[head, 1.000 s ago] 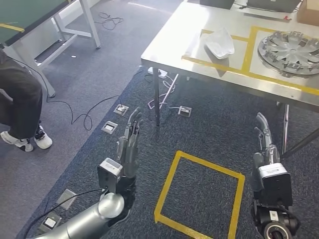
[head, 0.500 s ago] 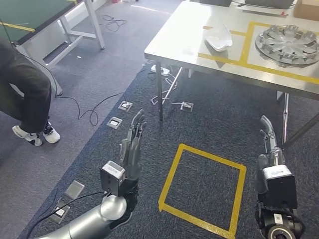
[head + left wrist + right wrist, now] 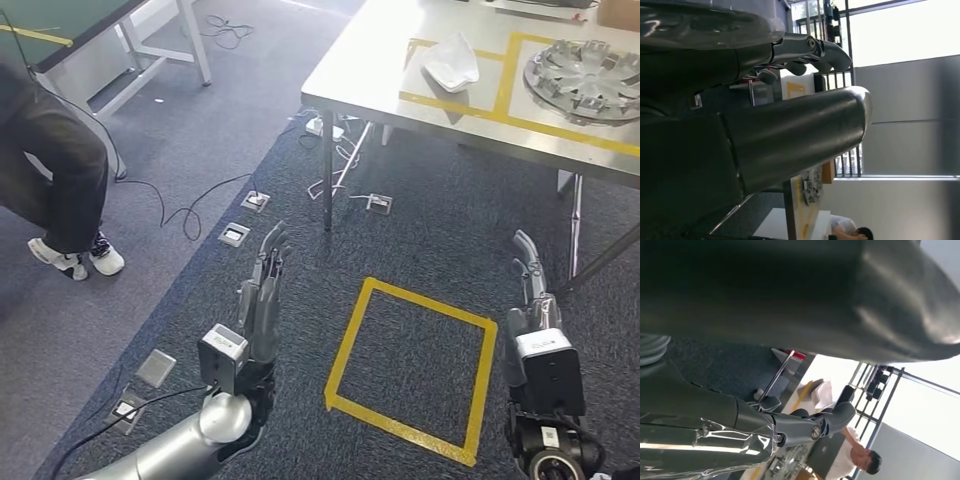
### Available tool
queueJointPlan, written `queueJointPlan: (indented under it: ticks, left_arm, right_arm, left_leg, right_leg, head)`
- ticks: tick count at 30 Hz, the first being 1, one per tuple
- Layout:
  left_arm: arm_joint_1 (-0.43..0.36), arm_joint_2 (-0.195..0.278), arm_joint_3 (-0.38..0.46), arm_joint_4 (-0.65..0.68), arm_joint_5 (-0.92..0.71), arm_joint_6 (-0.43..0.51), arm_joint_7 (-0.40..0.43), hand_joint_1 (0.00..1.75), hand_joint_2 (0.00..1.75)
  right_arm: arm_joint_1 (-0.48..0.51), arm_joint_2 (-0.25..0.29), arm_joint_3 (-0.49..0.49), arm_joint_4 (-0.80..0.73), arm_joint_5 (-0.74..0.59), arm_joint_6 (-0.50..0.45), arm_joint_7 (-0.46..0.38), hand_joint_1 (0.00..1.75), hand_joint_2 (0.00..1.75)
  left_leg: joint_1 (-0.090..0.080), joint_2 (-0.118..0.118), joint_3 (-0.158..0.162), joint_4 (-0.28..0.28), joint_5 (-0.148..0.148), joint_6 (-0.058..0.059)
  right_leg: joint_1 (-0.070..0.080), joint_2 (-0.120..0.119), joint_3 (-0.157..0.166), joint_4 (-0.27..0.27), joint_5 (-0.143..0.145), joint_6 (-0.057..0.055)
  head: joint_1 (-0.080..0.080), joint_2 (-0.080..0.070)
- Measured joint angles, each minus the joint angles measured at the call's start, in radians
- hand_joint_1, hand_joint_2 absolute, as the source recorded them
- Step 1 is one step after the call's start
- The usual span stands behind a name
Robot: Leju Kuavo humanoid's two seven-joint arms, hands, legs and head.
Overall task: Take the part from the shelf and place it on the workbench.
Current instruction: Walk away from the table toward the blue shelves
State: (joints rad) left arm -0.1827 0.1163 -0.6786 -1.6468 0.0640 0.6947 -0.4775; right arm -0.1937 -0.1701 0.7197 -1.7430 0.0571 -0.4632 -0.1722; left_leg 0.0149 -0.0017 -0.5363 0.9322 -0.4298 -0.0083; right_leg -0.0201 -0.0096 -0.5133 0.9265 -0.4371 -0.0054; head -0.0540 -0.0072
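Here the left hand and right hand hold nothing, fingers extended; the white part lies far ahead on the steel workbench.

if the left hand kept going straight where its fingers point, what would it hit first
Probably nothing soon: the left hand points ahead over carpet; the table leg looks nearest that line, though depth is unclear.

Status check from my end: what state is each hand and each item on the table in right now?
left hand: fingers extended, holding nothing
right hand: fingers apart, holding nothing
white part: lying on the table, inside a yellow-taped zone
wheel cover: lying flat in the neighbouring taped zone
table: standing, bearing both items
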Motion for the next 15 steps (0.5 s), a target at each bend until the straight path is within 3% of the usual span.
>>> queueJointPlan:
  ticks: [4, 8, 11, 13, 15]
  left_arm:
    - [0.001, 0.000, 0.000, 0.000, 0.000, 0.000, 0.000, 0.00, 0.00]
    - [0.001, 0.000, 0.000, 0.000, 0.000, 0.000, 0.000, 0.00, 0.00]
    - [0.000, 0.001, 0.001, 0.000, -0.003, 0.000, 0.000, 0.00, 0.00]
    - [-0.001, 0.001, 0.002, -0.001, -0.005, 0.000, 0.000, 0.00, 0.00]
    - [-0.002, 0.000, 0.003, -0.001, -0.007, 0.000, 0.001, 0.00, 0.00]
  right_arm:
    - [0.000, 0.000, 0.002, 0.000, 0.002, 0.000, 0.000, 0.00, 0.00]
    - [0.000, 0.000, 0.005, 0.000, 0.011, 0.002, 0.005, 0.00, 0.00]
    - [0.000, 0.001, 0.006, 0.000, 0.014, 0.009, 0.008, 0.00, 0.00]
    - [0.000, 0.001, 0.005, 0.000, 0.015, 0.012, 0.007, 0.00, 0.00]
    - [0.000, 0.002, 0.005, 0.000, 0.016, 0.013, 0.007, 0.00, 0.00]
  left_leg:
    - [-0.005, 0.000, -0.002, 0.002, 0.002, 0.009]
    - [-0.014, 0.000, -0.006, 0.010, -0.002, 0.021]
    - [-0.014, -0.001, -0.008, 0.009, -0.002, 0.030]
    - [-0.008, -0.004, -0.002, -0.001, 0.004, 0.040]
    - [-0.003, -0.010, 0.004, -0.009, 0.008, 0.047]
  right_leg:
    - [-0.003, 0.000, 0.006, -0.012, 0.012, 0.019]
    - [-0.009, 0.001, 0.007, -0.018, 0.017, 0.050]
    - [-0.011, -0.002, 0.009, -0.020, 0.017, 0.061]
    - [-0.013, -0.002, -0.002, 0.001, 0.001, 0.065]
    - [-0.013, 0.003, -0.052, 0.107, -0.055, 0.065]
  head:
    - [0.002, 0.000]
    - [0.002, 0.000]
    - [0.001, 0.000]
    - [0.003, 0.000]
    - [0.007, 0.000]
